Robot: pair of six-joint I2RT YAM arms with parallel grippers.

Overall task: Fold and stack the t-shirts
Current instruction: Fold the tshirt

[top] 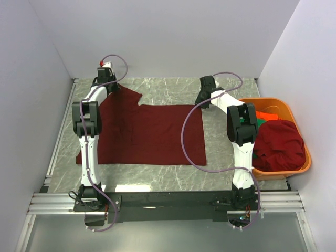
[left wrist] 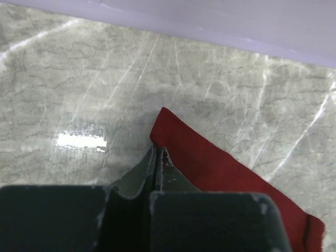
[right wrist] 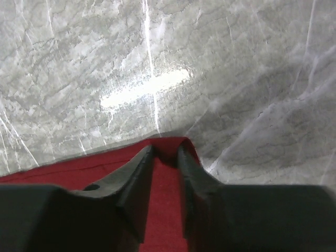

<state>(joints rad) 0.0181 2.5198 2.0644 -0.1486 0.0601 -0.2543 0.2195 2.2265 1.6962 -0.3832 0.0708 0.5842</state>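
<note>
- Shirt placement: the maroon t-shirt (top: 152,134) lies spread flat on the table (top: 173,89), between the two arms. Its far edge runs from the left sleeve to the far right corner.
- A heap of maroon cloth (top: 278,144) waits in the basket (top: 307,157) at the right. It is well apart from the shirt being worked.
- The left gripper (left wrist: 157,153) has its fingers pressed together on the far tip of the sleeve, pinching the cloth edge. The pinch is right at the hem, so little cloth is caught.
- The right gripper (right wrist: 165,153) is partly spread and straddles the far right corner. Red cloth sits in the gap between the fingers, but they do not visibly clamp it yet.
- The step in hand looks like securing both far corners before drawing that edge toward the near side for the first fold.
- To do it well, the right fingers should close fully on the corner before any lift. They should reach deep enough that the cloth cannot slide out.
- Both arms should then rise together and evenly, keeping the far edge taut between them so no slack sags.
- The carried edge should land parallel to the near hem, with corners matched, before either grip lets go.
- The shallow left pinch is the likely weak point, so a slow, low lift would suit.
</note>
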